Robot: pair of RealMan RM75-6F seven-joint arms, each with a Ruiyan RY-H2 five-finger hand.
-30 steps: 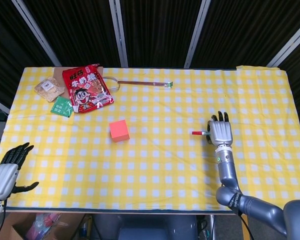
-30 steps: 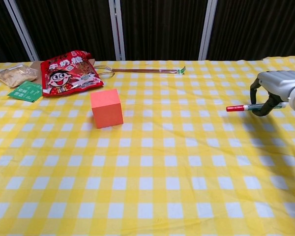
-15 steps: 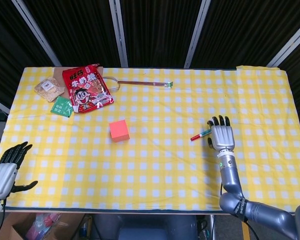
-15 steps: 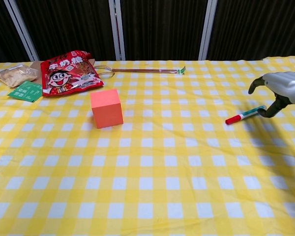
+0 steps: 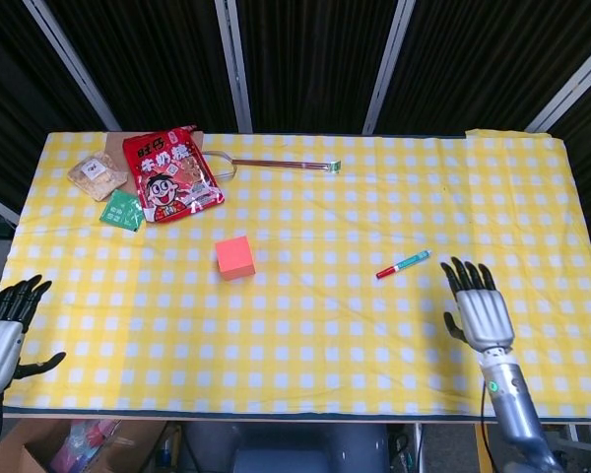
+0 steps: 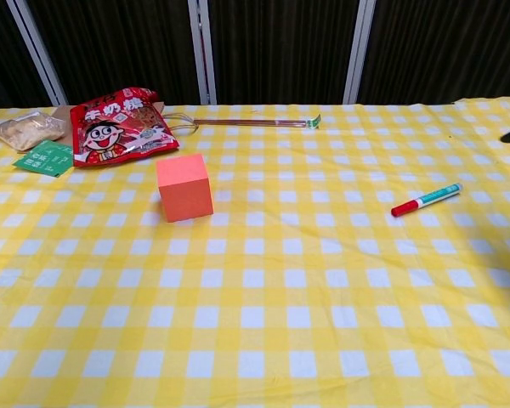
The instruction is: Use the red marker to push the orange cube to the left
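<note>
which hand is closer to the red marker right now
Right. The right hand is open just beyond the red marker, toward the table's near right side. The left hand is open off the near left corner, far across the table, past the orange cube.

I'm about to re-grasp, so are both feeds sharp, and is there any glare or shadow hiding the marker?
Head view: sharp and evenly lit, with the red-capped marker clear on the yellow checked tablecloth. Chest view: also sharp, no glare; the marker casts only a thin shadow, and the orange cube is crisp.
</note>
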